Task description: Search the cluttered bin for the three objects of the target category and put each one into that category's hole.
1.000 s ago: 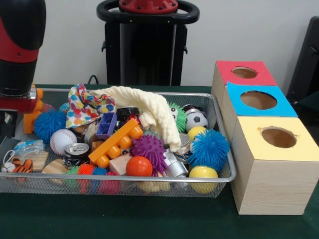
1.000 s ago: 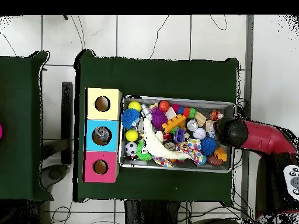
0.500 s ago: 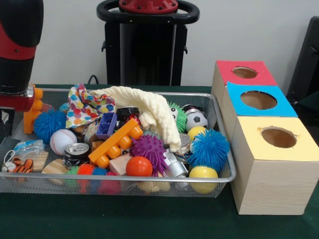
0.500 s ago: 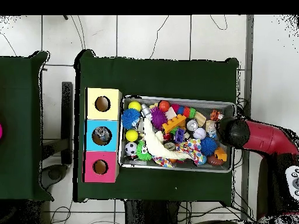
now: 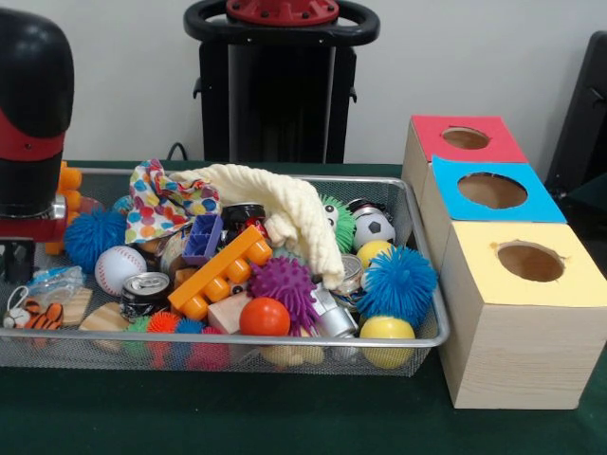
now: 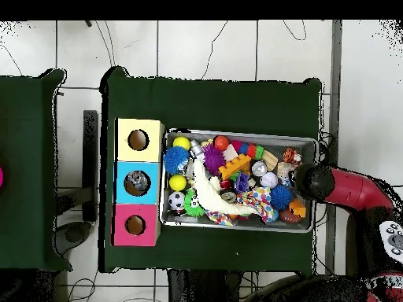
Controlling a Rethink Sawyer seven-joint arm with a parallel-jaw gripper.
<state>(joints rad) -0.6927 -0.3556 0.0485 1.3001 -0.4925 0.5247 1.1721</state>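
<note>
The red-and-black arm (image 5: 33,123) has sunk lower over the left end of the silver wire-mesh bin (image 5: 285,338) — claw (image 5: 17,261) state unclear, nothing lifted — so the rest of the toys remain binned, two holes unfed.

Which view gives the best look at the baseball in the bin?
The front view: the baseball sits unobstructed with its red stitching visible, beside the blue spiky ball. The overhead view shows it only as a small white ball.

Cream cloth (image 5: 285,204) draped across crowded bin (image 5: 417,227)
</note>
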